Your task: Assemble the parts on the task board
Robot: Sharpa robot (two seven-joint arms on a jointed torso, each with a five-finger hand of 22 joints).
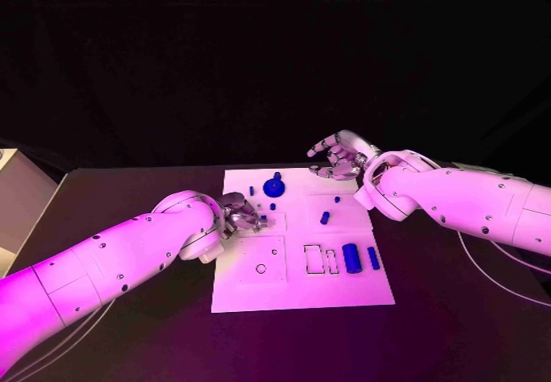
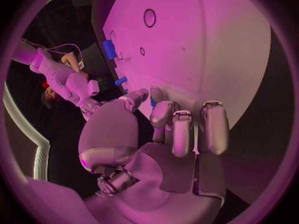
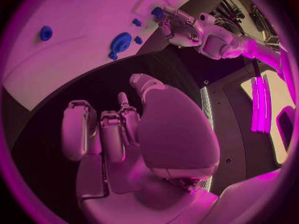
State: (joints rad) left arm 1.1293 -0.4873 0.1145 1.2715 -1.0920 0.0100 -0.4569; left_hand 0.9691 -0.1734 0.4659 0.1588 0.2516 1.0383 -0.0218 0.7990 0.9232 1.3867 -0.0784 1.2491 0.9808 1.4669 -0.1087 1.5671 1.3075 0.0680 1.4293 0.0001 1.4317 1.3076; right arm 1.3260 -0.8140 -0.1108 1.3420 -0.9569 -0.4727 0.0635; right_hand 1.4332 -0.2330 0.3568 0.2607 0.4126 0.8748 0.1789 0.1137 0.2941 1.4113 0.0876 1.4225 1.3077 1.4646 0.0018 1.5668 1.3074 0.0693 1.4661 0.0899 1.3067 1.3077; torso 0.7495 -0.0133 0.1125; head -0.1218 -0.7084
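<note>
Several small blue parts (image 1: pixel 325 216) lie loose mid-board on the white task board (image 1: pixel 301 290); the left robot hand (image 1: pixel 239 215), curled empty at its nine-o'clock edge, could scatter them, while the right robot hand (image 1: pixel 340 154) hovers empty, fingers curled, at one o'clock.

The near left part of the task board (image 1: pixel 301 294) is left bare. The far half is crowded by a round blue part (image 1: pixel 275 188) and small blue pegs (image 1: pixel 325 217); the left edge is blocked by the left hand (image 1: pixel 239 215).
</note>
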